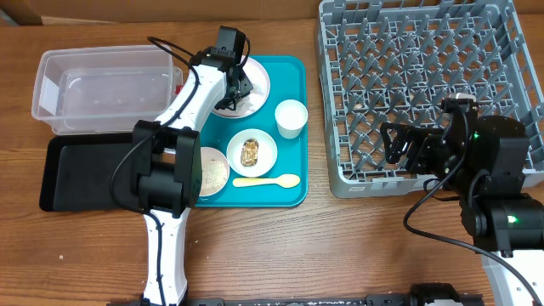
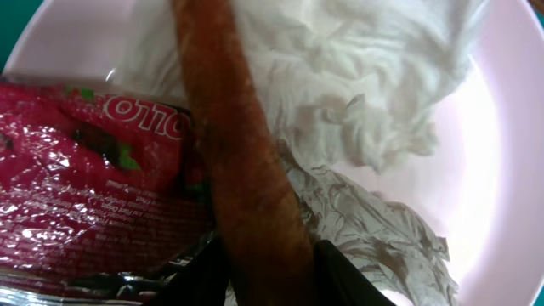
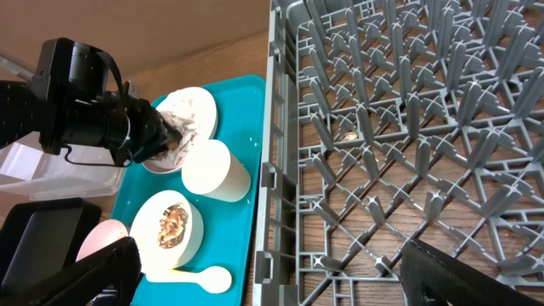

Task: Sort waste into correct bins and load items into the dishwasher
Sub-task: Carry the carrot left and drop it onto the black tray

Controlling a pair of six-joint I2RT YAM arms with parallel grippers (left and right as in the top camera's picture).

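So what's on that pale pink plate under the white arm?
A sausage lies across a red foil wrapper and a crumpled white napkin on the plate. Whatever lies beneath the napkin and wrapper is covered, so I cannot tell.

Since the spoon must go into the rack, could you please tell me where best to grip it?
Probably mid-handle, from straight above: the spoon lies flat on the teal tray, handle pointing left in the overhead view, so a claw can straddle its narrow width.

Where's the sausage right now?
Left wrist view: the sausage lies on the plate, across the napkin beside the wrapper, its end between the left jaws. Overhead, that plate sits at the teal tray's far end.
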